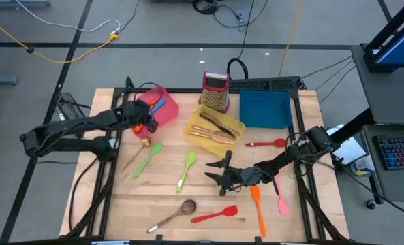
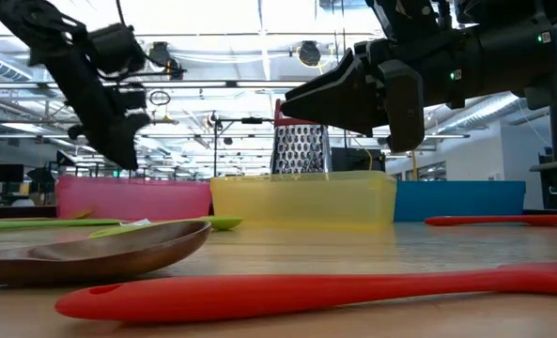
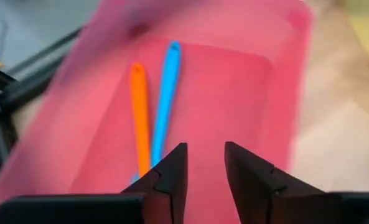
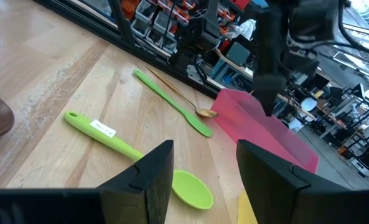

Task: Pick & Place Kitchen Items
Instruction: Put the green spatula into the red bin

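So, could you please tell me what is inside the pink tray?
The pink tray holds an orange utensil and a blue utensil lying side by side. The left gripper above covers their lower ends.

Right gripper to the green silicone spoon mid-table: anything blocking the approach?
Nothing visible does. The right gripper hangs open over the wooden table, with the green silicone spoon lying flat just to its left. Only bare wood shows between them. In the right wrist view the spoon lies straight ahead of the open fingers.
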Tool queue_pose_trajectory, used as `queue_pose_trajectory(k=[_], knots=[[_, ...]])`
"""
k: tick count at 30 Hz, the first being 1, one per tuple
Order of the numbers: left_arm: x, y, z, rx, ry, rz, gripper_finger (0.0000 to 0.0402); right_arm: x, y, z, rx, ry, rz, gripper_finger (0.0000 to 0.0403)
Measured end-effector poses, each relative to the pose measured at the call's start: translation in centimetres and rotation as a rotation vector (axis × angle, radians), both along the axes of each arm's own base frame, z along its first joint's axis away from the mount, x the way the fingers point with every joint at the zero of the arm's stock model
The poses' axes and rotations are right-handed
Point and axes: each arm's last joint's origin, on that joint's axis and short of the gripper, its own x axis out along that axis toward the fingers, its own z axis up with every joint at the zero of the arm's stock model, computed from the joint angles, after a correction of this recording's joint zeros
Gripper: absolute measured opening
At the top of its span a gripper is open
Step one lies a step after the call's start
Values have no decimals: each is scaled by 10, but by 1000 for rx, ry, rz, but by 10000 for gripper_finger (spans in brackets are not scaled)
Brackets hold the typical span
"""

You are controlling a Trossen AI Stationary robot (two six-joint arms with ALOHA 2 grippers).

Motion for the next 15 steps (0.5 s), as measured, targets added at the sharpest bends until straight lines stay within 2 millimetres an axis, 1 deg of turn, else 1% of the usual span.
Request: queue_pose_trajectory(k=[3, 6, 10, 12, 15], knots=[[-6, -15, 4, -61, -21, -21, 93, 0, 0, 0, 16, -3, -2, 171], [-11, -29, 5, -170, -56, -67, 80, 0, 0, 0, 21, -4, -2, 171], [-7, -47, 8, -291, -109, -207, 68, 0, 0, 0, 19, -5, -2, 171], [-4, -55, 8, -304, -113, -271, 62, 0, 0, 0, 17, -4, -2, 171], [-3, -68, 6, -345, -93, -313, 51, 0, 0, 0, 19, -5, -2, 171]])
